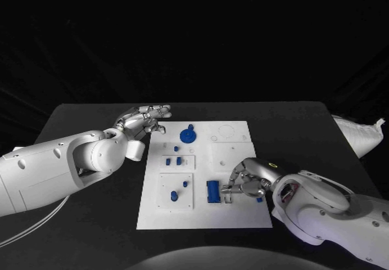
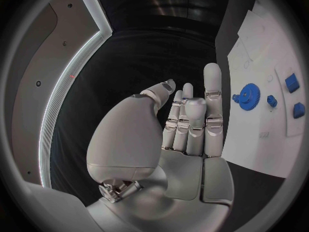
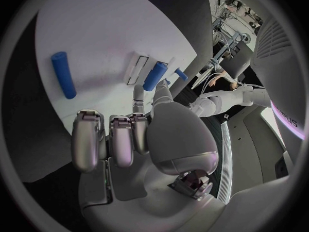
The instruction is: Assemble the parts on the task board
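The white task board (image 1: 231,216) lies mid-table. On it are a blue gear (image 1: 188,135) (image 2: 246,95), two small blue pegs (image 1: 173,161), two more blue pieces (image 1: 173,196) and a blue block (image 1: 213,191). My left hand (image 1: 146,119) (image 2: 187,123) hovers at the board's far left corner, fingers straight and holding nothing. My right hand (image 1: 245,180) (image 3: 138,139) hovers well over the board's near right part, most fingers curled. Its thumb and one finger reach to a blue piece (image 3: 154,76); whether they pinch it is unclear. A blue cylinder (image 3: 63,75) lies loose beside it.
The black table (image 1: 89,118) runs past the board on all sides. A white bundle (image 1: 357,135) lies at the table's right edge. A small blue piece (image 1: 259,199) sits at the board's right rim under my right hand.
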You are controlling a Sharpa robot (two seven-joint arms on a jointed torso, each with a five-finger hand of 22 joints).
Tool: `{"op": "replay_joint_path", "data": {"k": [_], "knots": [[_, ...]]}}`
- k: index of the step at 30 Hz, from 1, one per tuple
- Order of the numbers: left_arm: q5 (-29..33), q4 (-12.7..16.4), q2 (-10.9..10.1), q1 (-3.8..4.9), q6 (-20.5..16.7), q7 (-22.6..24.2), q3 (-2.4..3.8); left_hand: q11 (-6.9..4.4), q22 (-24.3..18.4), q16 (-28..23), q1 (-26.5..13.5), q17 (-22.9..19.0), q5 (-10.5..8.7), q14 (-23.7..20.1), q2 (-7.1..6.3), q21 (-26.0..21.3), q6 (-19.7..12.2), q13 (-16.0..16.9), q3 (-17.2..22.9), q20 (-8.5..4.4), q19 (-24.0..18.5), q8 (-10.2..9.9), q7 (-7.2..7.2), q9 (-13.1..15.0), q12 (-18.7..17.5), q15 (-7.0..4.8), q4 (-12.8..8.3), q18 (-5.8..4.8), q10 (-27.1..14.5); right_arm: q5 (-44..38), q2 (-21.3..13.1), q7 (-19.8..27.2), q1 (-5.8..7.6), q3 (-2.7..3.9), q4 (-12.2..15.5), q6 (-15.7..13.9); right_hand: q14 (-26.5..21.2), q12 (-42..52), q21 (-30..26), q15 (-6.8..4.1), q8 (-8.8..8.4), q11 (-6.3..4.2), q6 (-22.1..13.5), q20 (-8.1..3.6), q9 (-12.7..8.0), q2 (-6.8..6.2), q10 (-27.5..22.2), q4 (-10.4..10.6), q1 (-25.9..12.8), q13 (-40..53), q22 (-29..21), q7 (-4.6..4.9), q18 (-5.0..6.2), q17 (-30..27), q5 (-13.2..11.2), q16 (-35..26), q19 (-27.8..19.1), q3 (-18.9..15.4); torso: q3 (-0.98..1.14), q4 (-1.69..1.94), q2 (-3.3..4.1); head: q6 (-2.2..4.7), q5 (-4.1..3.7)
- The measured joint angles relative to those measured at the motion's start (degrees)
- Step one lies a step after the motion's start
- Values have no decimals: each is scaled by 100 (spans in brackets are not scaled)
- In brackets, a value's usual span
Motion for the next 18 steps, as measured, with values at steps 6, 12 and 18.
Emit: {"op": "replay_joint_path", "data": {"k": [6,12,18], "knots": [[-2,3,-5,0,0,-4,-3,0,-4,-20,0,-4,0,0,0,0,0,0,0,0,0,0,0,0,0,0,0,0,0,241,-622,248,207,23,215,-285,-11,-11,-24,71,-313,116,-205,53,-101,-2,-4,-14,2,4,-29,124,0,-1,195,-22,-10,72,0,-1,-1,25,-75],[-4,8,-8,-1,0,-5,-3,0,-4,-20,0,-17,0,0,0,0,0,0,0,0,0,0,0,0,0,0,0,0,0,243,-1065,267,263,-3,231,-191,10,-16,-24,93,-443,129,-209,94,-151,-31,-17,-67,108,5,-36,129,0,-1,371,-22,-10,125,-3,-3,1,57,-159],[-6,12,-12,-1,0,-5,-4,0,-4,-20,0,-17,0,0,0,1,0,-1,0,0,0,0,0,0,0,0,0,1,0,-113,-1228,154,254,-63,224,127,-10,-17,-43,114,-511,159,-209,94,-176,-31,-6,-67,109,7,-45,128,0,-1,371,-22,-10,125,4,-25,6,80,-224]]}}
